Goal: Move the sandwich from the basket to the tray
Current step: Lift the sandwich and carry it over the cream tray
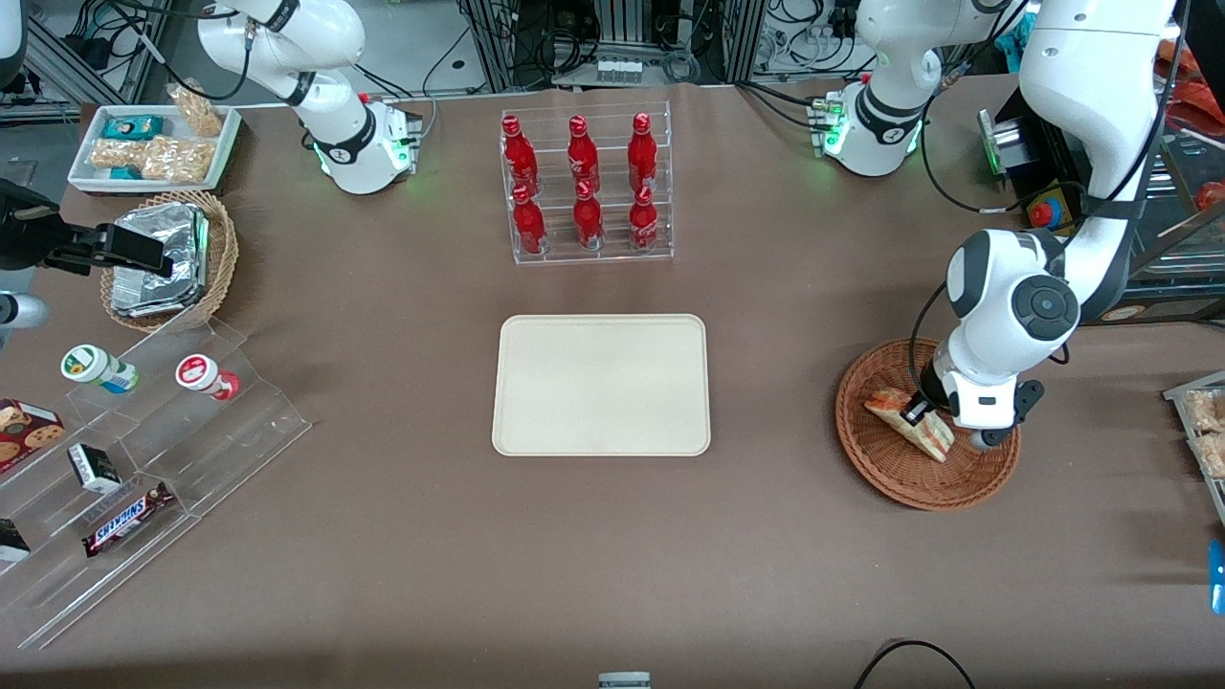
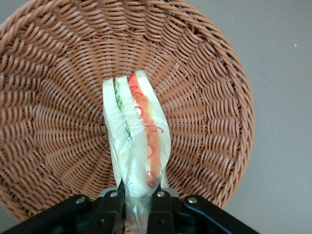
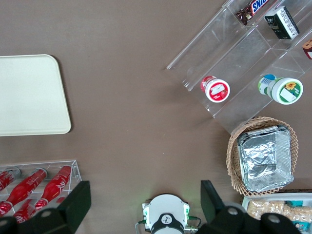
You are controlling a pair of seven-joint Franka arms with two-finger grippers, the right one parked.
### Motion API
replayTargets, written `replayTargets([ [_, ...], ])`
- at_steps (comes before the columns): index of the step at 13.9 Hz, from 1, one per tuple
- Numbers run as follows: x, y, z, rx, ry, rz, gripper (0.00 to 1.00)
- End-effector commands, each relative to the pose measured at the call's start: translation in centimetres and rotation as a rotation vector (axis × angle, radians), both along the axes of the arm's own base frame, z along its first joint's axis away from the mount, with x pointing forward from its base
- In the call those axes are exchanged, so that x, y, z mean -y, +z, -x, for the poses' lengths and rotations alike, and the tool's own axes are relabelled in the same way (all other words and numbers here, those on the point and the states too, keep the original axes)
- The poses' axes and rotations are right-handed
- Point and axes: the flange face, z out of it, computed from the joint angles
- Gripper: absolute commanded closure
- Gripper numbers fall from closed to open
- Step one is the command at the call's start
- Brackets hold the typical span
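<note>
Working across my front view from left to right, I come to the cream tray (image 1: pixel 603 385) at centre frame, bare and waiting. Well apart from it, at lower right, sits the reddish-brown wicker basket (image 1: pixel 876 459), and the sandwich (image 1: pixel 909 421) is in it, a plastic-wrapped wedge. My left gripper (image 1: pixel 917 410) is down inside the basket.

On the wrist camera the fingers (image 2: pixel 113 207) are clamped on the sandwich's narrow end, wrapping pinched between them. The wedge's long axis runs straight out from the grip over the basket's weave, bread and filling layers on edge. I judge the grasp made but the lift not yet done, and I can't tell whether the sandwich touches the weave. The coming move turns on this: the tray lies sideways toward the parked arm's end, so I'd raise the wedge clear of the rim first.
</note>
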Motion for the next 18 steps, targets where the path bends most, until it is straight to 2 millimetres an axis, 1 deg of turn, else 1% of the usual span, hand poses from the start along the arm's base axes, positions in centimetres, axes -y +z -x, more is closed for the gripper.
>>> replayTargets([
  [1, 1.7, 3.8, 0.2, -0.017, -0.020, -0.025, 0.87],
  [2, 2.8, 4.9, 0.3, -0.028, -0.036, -0.027, 0.87],
  [4, 6.5, 6.3, 0.7, -0.038, -0.094, -0.020, 0.87],
  [5, 8.1, 6.8, 0.9, -0.037, -0.108, -0.015, 0.87],
  [7, 12.1, 7.4, 1.8, -0.037, -0.189, -0.002, 0.85],
  [8, 14.1, 7.2, 2.5, -0.043, -0.228, 0.006, 0.85],
  [11, 21.3, 6.3, 5.4, -0.062, -0.366, 0.049, 0.85],
  [12, 24.0, 6.3, 6.4, -0.057, -0.430, 0.051, 0.85],
  [14, 30.2, 5.4, 8.6, -0.048, -0.560, 0.042, 0.85],
  [17, 37.8, 4.0, 10.2, -0.056, -0.665, 0.115, 0.84],
  [18, 39.6, 3.7, 10.3, -0.044, -0.693, 0.126, 0.83],
])
